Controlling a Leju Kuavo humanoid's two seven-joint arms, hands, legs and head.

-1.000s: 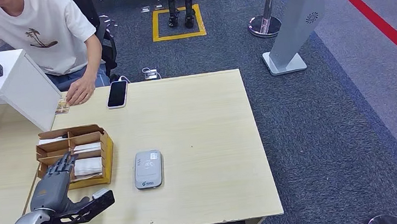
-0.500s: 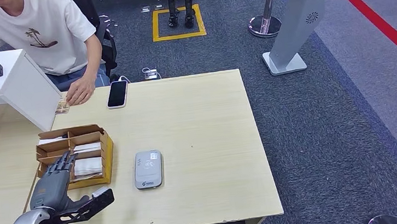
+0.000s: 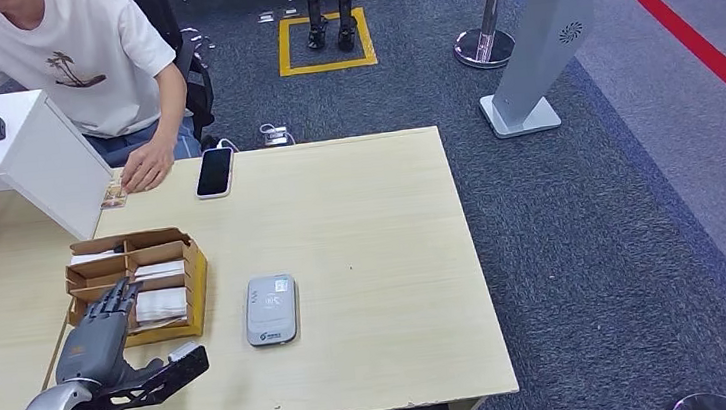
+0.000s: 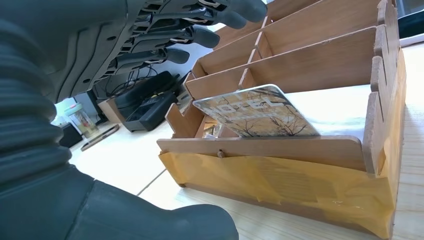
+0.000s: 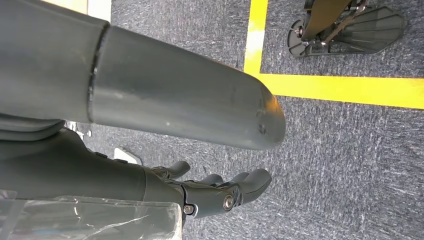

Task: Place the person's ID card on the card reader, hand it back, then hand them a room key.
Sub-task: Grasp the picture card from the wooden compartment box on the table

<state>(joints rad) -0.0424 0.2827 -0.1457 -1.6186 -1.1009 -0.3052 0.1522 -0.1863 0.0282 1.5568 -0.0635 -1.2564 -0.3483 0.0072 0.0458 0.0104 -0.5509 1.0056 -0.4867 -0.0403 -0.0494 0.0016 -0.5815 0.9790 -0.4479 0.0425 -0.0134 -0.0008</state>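
My left hand (image 3: 98, 336) rests low over the table's front left, fingers spread and pointing at the wooden card box (image 3: 193, 272), holding nothing. In the left wrist view, the fingers (image 4: 190, 30) hover above the box (image 4: 280, 175), where a hotel room key card (image 4: 255, 112) leans in the nearest slot. The grey card reader (image 3: 271, 310) lies flat to the right of the box, nothing on it. At the far left edge, the person's hand (image 3: 147, 169) rests beside the ID card (image 3: 114, 195) on the table. My right hand (image 5: 210, 192) hangs over the carpet, empty, fingers loosely apart.
A black phone (image 3: 214, 171) lies near the table's far edge. A white counter block (image 3: 22, 147) stands at the far left, with the seated person (image 3: 64, 63) behind it. A silver sign stand (image 3: 534, 38) and a stanchion base (image 3: 485, 48) stand on the carpet beyond.
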